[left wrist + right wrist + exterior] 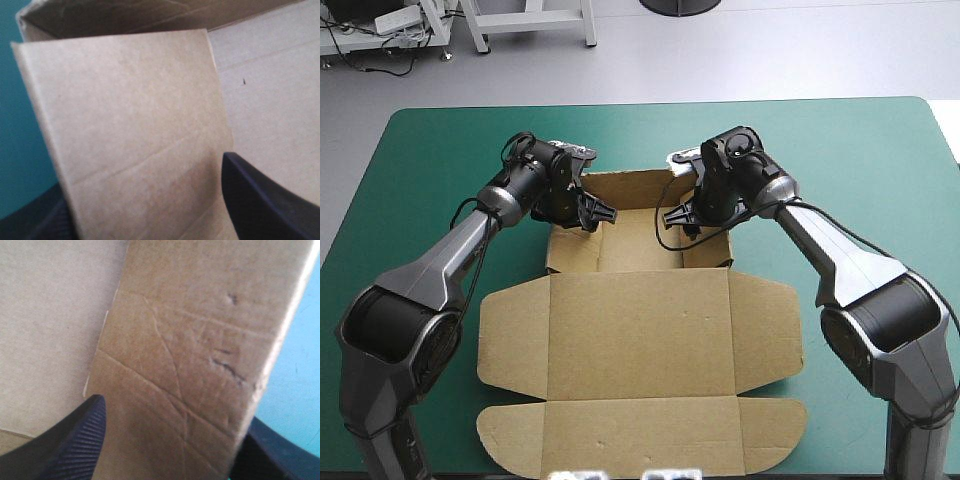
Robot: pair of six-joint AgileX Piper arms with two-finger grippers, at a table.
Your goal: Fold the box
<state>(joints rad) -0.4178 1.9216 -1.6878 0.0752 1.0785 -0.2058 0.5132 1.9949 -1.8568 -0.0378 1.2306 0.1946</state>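
Roughly midway; box (640,330) sits mid-desk (440,150); far part has back and side walls raised; left gripper (598,213) jaws pinch the left side wall, right gripper (672,216) jaws pinch the right one; walls look not yet tucked; near half lies flat.

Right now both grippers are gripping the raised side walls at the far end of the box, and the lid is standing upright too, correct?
Not the lid: the high view shows it lying flat on the teal-green cover. The rest holds: the left gripper and right gripper each grip a raised side wall at the far end of the box.
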